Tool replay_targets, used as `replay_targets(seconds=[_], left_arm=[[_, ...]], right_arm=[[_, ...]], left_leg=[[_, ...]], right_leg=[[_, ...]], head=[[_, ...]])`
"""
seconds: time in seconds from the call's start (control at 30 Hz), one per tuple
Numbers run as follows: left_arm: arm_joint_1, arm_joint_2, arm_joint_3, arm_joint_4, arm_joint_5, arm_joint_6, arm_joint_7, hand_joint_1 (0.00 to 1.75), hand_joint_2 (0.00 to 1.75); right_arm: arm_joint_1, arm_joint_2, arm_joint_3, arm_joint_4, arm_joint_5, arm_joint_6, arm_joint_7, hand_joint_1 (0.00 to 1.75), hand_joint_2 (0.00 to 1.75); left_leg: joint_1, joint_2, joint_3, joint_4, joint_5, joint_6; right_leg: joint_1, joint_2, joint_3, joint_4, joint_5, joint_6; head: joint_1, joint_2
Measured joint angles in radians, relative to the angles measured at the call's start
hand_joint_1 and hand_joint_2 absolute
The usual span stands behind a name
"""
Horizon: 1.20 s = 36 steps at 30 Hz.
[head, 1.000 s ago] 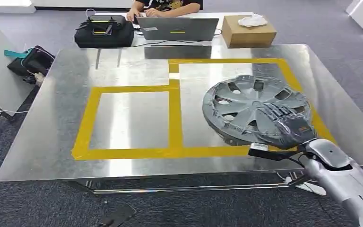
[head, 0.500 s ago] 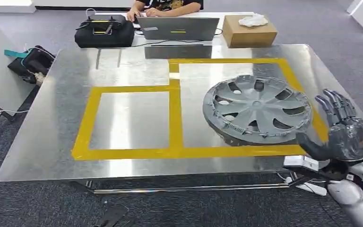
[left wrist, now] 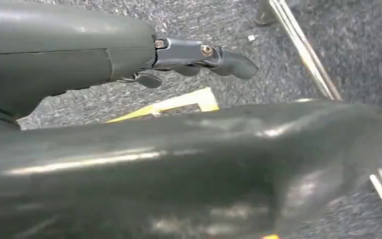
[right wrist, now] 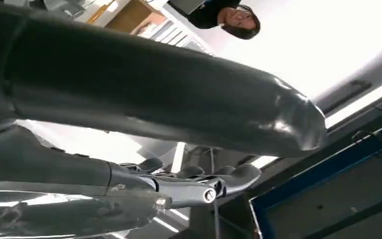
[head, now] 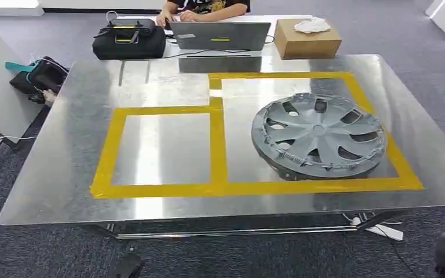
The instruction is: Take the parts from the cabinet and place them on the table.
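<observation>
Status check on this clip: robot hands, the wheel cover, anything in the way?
Left robot hand empty, over the floor. Right robot hand empty, fingers loosely curled. Wheel cover flat on the table, inside the right yellow tape box. Nothing in the way.

We read this as office-style lab: grey carpet floor [head: 46, 249], steel bench [head: 64, 174] with yellow tape outlines [head: 217, 145], person [head: 205, 7] at laptop [head: 220, 36].

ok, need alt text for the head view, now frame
A grey hubcap lies flat on a steel table, inside the right-hand of two yellow tape boxes. Behind the table a person sits at a laptop, with a black bag and a cardboard box to either side.
</observation>
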<state>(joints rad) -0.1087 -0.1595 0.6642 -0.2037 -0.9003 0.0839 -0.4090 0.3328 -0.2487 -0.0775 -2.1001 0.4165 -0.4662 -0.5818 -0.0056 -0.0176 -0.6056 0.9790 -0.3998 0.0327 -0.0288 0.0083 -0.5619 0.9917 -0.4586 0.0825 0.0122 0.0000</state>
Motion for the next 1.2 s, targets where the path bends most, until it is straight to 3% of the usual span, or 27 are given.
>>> replay_targets(seconds=[0.03, 0.13, 0.17, 0.2, 0.23, 0.3, 0.33, 0.37, 0.47, 0.5, 0.53, 0.57, 0.63, 0.67, 0.7, 0.73, 0.8, 0.83, 0.87, 0.93, 1.0, 1.03, 1.07, 1.13, 1.17, 1.2], left_arm=[[-0.001, 0.0, 0.004, 0.0, 0.005, 0.0, -0.006, 0.0, 0.0], [-0.002, 0.001, 0.011, 0.0, 0.008, 0.0, -0.011, 0.0, 0.0], [-0.001, 0.002, 0.013, 0.0, 0.008, 0.0, -0.012, 0.0, 0.0], [0.0, 0.002, 0.014, 0.0, 0.008, 0.0, -0.013, 0.0, 0.0], [0.0, 0.002, 0.017, 0.0, 0.008, 0.002, -0.013, 0.0, 0.0], [0.001, 0.002, 0.02, 0.0, 0.007, 0.007, -0.013, 0.0, 0.0], [0.002, 0.004, 0.021, 0.0, 0.006, 0.01, -0.012, 0.0, 0.0], [0.004, 0.009, 0.022, 0.0, 0.006, 0.012, -0.011, 0.0, 0.0], [0.01, 0.014, 0.025, 0.0, 0.005, 0.016, -0.007, 0.0, 0.0], [0.016, 0.014, 0.026, 0.0, 0.005, 0.016, -0.006, 0.0, 0.0], [0.02, 0.016, 0.026, 0.0, 0.005, 0.016, -0.005, 0.0, 0.0], [0.023, 0.016, 0.026, 0.0, 0.005, 0.016, -0.004, 0.0, 0.0], [0.023, 0.016, 0.026, 0.0, 0.003, 0.016, -0.003, 0.0, 0.0], [0.023, 0.016, 0.026, 0.0, 0.003, 0.015, -0.003, 0.0, 0.0], [0.024, 0.016, 0.026, 0.0, 0.002, 0.014, -0.002, 0.0, 0.0], [0.025, 0.016, 0.026, 0.0, 0.002, 0.011, -0.002, 0.0, 0.0], [0.025, 0.016, 0.026, 0.0, -0.001, 0.009, -0.002, 0.0, 0.0], [0.023, 0.016, 0.026, 0.0, -0.001, 0.007, -0.002, 0.0, 0.0], [0.02, 0.015, 0.026, 0.0, -0.001, 0.004, -0.003, 0.0, 0.0], [0.02, 0.013, 0.026, 0.0, -0.002, 0.002, -0.005, 0.0, 0.0], [0.022, 0.014, 0.027, 0.0, -0.005, 0.0, -0.005, 0.0, 0.0], [0.02, 0.014, 0.026, 0.0, -0.011, -0.003, -0.006, 0.0, 0.0], [0.019, 0.014, 0.026, 0.0, -0.012, -0.003, -0.006, 0.0, 0.0], [0.019, 0.014, 0.026, 0.0, -0.014, -0.004, -0.006, 0.0, 0.0], [0.019, 0.015, 0.026, 0.0, -0.014, -0.005, -0.006, 0.0, 0.0], [0.019, 0.016, 0.026, 0.0, -0.014, -0.006, -0.006, 0.0, 0.0]], right_arm=[[0.007, 0.008, -0.01, -0.006, -0.004, 0.004, -0.005, 0.0, 0.0], [0.013, 0.027, -0.024, -0.009, -0.013, 0.016, -0.008, 0.0, 0.0], [0.015, 0.035, -0.026, -0.009, -0.014, 0.019, -0.011, 0.0, 0.0], [0.016, 0.04, -0.027, -0.009, -0.016, 0.023, -0.011, 0.0, 0.0], [0.016, 0.045, -0.027, -0.009, -0.018, 0.026, -0.011, 0.0, 0.0], [0.014, 0.052, -0.027, -0.009, -0.02, 0.034, -0.011, 0.0, 0.0], [0.012, 0.057, -0.026, -0.009, -0.02, 0.035, -0.011, 0.0, 0.0], [0.01, 0.063, -0.025, -0.006, -0.019, 0.036, -0.01, 0.0, 0.0], [0.012, 0.075, -0.024, -0.005, -0.02, 0.036, -0.006, 0.0, 0.0], [0.013, 0.077, -0.024, -0.005, -0.021, 0.037, -0.005, 0.0, 0.0], [0.012, 0.08, -0.024, -0.005, -0.021, 0.037, -0.004, 0.0, 0.0], [0.014, 0.082, -0.024, -0.005, -0.022, 0.037, -0.003, 0.0, 0.0], [0.02, 0.085, -0.024, -0.005, -0.023, 0.038, -0.002, 0.0, 0.0], [0.021, 0.087, -0.024, -0.005, -0.023, 0.039, 0.0, 0.0, 0.0], [0.022, 0.088, -0.024, -0.005, -0.023, 0.039, 0.002, 0.0, 0.0], [0.023, 0.089, -0.025, -0.005, -0.023, 0.04, 0.002, 0.0, 0.0], [0.025, 0.091, -0.025, -0.005, -0.022, 0.041, 0.004, 0.0, 0.0], [0.025, 0.091, -0.026, -0.005, -0.022, 0.041, 0.005, 0.0, 0.0], [0.026, 0.091, -0.026, -0.007, -0.023, 0.042, 0.007, 0.0, 0.0], [0.027, 0.091, -0.027, -0.007, -0.025, 0.043, 0.01, 0.0, 0.0], [0.03, 0.092, -0.027, -0.007, -0.026, 0.044, 0.011, 0.0, 0.0], [0.032, 0.093, -0.027, -0.007, -0.026, 0.045, 0.011, 0.0, 0.0], [0.034, 0.094, -0.027, -0.007, -0.024, 0.045, 0.012, 0.0, 0.0], [0.032, 0.096, -0.027, -0.007, -0.026, 0.045, 0.011, 0.0, 0.0], [0.033, 0.1, -0.027, -0.007, -0.032, 0.041, 0.007, 0.0, 0.0], [0.032, 0.103, -0.026, -0.007, -0.035, 0.038, 0.003, 0.0, 0.0]], left_leg=[[0.001, 0.002, 0.003, -0.002, 0.001, 0.002], [0.002, 0.003, 0.001, -0.002, 0.002, 0.005], [0.002, 0.004, 0.0, -0.001, 0.003, 0.004], [0.002, 0.004, -0.001, -0.001, 0.005, 0.002], [0.003, 0.004, -0.002, -0.001, 0.007, -0.001], [0.008, 0.002, -0.005, 0.0, 0.013, -0.01], [0.007, 0.0, -0.006, 0.005, 0.015, -0.017], [0.003, -0.003, -0.008, 0.004, 0.018, -0.023], [0.003, -0.004, -0.012, 0.008, 0.03, -0.041], [0.006, -0.004, -0.016, 0.009, 0.033, -0.047], [0.007, 0.001, -0.024, 0.023, 0.004, -0.052], [0.006, 0.003, -0.041, 0.071, -0.055, -0.056], [0.007, 0.004, -0.096, 0.237, -0.17, -0.062], [0.007, 0.004, -0.112, 0.303, -0.196, -0.063], [0.007, 0.004, -0.109, 0.326, -0.198, -0.062], [0.007, 0.004, -0.084, 0.309, -0.181, -0.061], [0.006, 0.005, 0.032, 0.141, -0.116, -0.053], [0.006, 0.005, 0.097, 0.049, -0.101, -0.048], [0.004, 0.005, 0.138, -0.015, -0.11, -0.045], [0.001, 0.003, 0.123, -0.012, -0.099, -0.038], [-0.001, 0.005, 0.113, -0.014, -0.085, -0.022], [0.004, 0.009, 0.107, -0.017, -0.075, -0.013], [0.004, 0.009, 0.096, -0.017, -0.067, -0.005], [0.003, 0.01, 0.073, -0.017, -0.047, 0.001], [0.001, 0.011, 0.057, -0.016, -0.036, 0.002], [-0.001, 0.011, 0.042, -0.015, -0.024, 0.001]], right_leg=[[0.001, -0.002, -0.01, 0.024, -0.026, -0.001], [0.003, -0.002, -0.098, 0.246, -0.151, 0.003], [0.003, -0.002, -0.12, 0.308, -0.171, 0.004], [0.003, -0.002, -0.116, 0.31, -0.16, 0.005], [0.002, -0.003, -0.088, 0.269, -0.13, 0.005], [-0.002, -0.003, 0.02, 0.085, -0.055, 0.008], [-0.005, -0.001, 0.068, 0.001, -0.057, 0.012], [0.003, 0.009, 0.075, 0.015, -0.044, 0.003], [0.005, 0.014, 0.051, 0.019, -0.049, -0.022], [0.001, 0.009, 0.039, 0.014, -0.04, -0.035], [0.001, 0.005, 0.034, 0.014, -0.034, -0.046], [0.001, 0.005, 0.029, 0.014, -0.025, -0.055], [0.003, 0.001, 0.007, 0.016, -0.004, -0.058], [0.004, -0.002, -0.005, 0.017, 0.004, -0.059], [0.005, -0.003, -0.015, 0.017, 0.011, -0.059], [0.006, -0.005, -0.024, 0.017, 0.017, -0.058], [0.007, -0.005, -0.038, 0.017, 0.03, -0.052], [0.007, -0.005, -0.04, 0.018, 0.035, -0.047], [0.013, -0.005, -0.047, 0.02, 0.04, -0.041], [0.011, -0.005, -0.046, 0.015, 0.056, -0.028], [0.009, -0.003, -0.048, 0.007, 0.071, -0.014], [0.006, -0.003, -0.054, 0.018, 0.049, -0.011], [0.007, -0.005, -0.075, 0.051, 0.0, -0.008], [0.008, -0.005, -0.119, 0.204, -0.112, -0.003], [0.008, -0.005, -0.137, 0.281, -0.147, -0.001], [0.008, -0.005, -0.139, 0.324, -0.151, -0.001]], head=[[0.002, 0.0], [0.004, 0.0], [0.005, 0.0], [0.004, 0.0], [0.005, 0.0], [0.005, 0.0], [0.005, 0.0], [0.004, 0.0], [0.001, 0.0], [0.002, 0.0], [0.0, 0.0], [0.0, 0.0], [-0.002, 0.0], [-0.003, 0.0], [-0.003, 0.0], [-0.002, 0.0], [-0.003, 0.0], [-0.003, 0.0], [-0.003, 0.0], [-0.004, 0.0], [-0.005, 0.0], [-0.003, 0.0], [0.0, 0.0], [0.0, 0.0], [0.0, 0.0], [0.0, 0.0]])
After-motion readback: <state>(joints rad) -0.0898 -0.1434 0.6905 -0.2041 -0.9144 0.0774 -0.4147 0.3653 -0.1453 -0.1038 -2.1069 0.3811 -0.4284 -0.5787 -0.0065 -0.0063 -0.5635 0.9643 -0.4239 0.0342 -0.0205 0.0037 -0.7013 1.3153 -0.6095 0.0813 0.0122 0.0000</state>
